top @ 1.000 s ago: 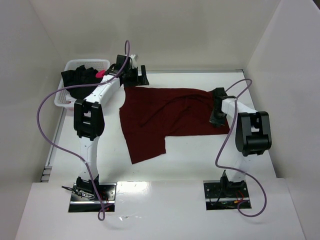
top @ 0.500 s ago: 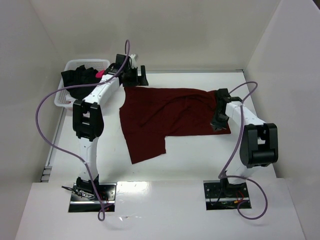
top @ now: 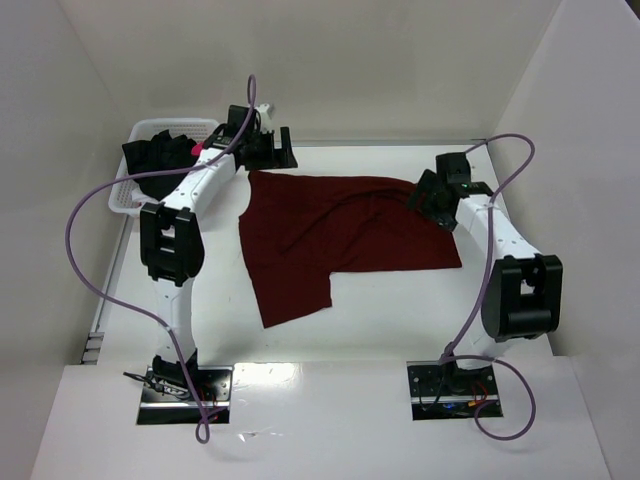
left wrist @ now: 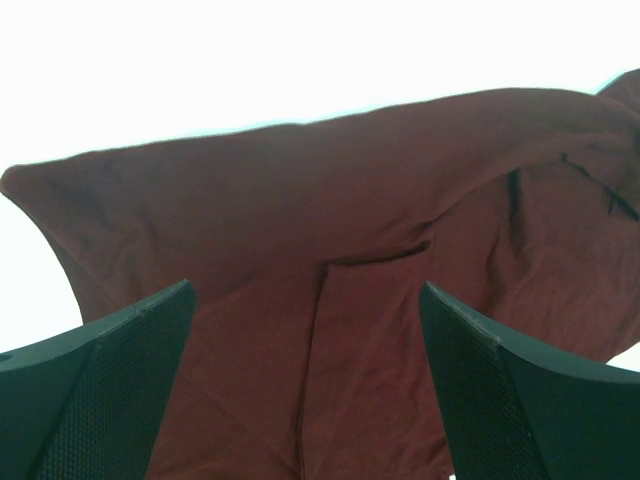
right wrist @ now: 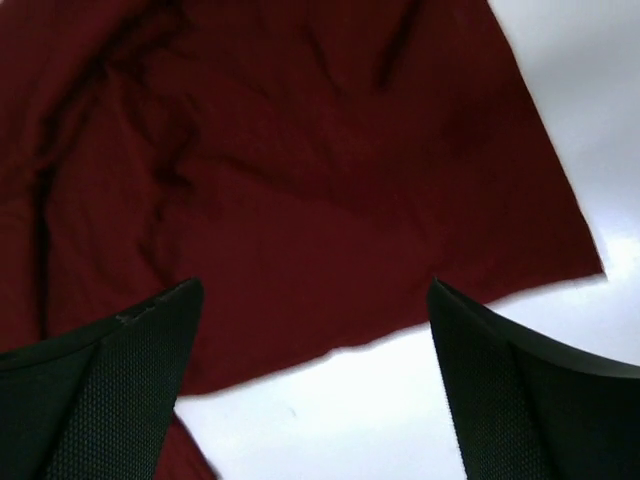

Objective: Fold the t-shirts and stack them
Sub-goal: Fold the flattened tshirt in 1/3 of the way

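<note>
A large maroon t-shirt (top: 340, 232) lies spread and rumpled on the white table, one part reaching toward the near left. My left gripper (top: 272, 152) hovers open over its far left corner; in the left wrist view the maroon cloth (left wrist: 300, 220) fills the space beyond the open gripper (left wrist: 305, 400). My right gripper (top: 425, 203) hangs open above the shirt's right end, holding nothing. In the right wrist view the shirt's edge (right wrist: 300, 180) and bare table lie below the open gripper (right wrist: 315, 390). A black t-shirt (top: 158, 155) with a pink mark (top: 200, 148) is bundled in the basket.
A white mesh basket (top: 124, 200) stands at the far left of the table, against the left wall. White walls close in the table on the left, back and right. Purple cables loop from both arms.
My right gripper has opened, let go of the maroon shirt's right edge, and risen back toward the far right. The left arm has barely moved.
</note>
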`<action>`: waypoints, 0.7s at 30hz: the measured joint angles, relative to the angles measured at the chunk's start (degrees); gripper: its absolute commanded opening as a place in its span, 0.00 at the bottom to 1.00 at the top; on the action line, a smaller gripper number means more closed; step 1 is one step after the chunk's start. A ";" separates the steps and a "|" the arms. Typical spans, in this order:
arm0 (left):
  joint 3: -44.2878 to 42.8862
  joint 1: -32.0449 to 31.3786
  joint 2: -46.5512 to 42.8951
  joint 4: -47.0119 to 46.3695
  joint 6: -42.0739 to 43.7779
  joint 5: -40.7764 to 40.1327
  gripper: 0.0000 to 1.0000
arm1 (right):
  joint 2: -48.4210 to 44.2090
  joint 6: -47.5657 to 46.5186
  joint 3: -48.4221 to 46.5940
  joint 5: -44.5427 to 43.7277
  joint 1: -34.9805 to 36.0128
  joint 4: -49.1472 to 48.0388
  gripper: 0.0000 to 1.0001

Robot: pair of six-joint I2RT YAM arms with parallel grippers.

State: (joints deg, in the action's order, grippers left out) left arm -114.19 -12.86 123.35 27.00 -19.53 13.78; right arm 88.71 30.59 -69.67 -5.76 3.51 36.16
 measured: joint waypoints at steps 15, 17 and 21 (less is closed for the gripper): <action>2.62 0.00 -1.68 -0.22 -0.09 0.02 1.00 | 9.86 11.58 5.60 -6.10 9.05 -16.44 0.00; 2.62 0.00 -1.68 -0.22 -0.11 0.07 1.00 | 11.96 12.26 5.77 -6.08 9.22 -16.44 0.00; 2.89 0.00 -1.68 -0.33 -0.09 0.50 1.00 | 16.17 12.70 5.88 -5.77 9.60 -16.41 0.00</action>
State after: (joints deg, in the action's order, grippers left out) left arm -111.31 -12.86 121.67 26.68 -19.62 14.28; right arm 104.88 43.29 -63.79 -11.53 13.10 19.75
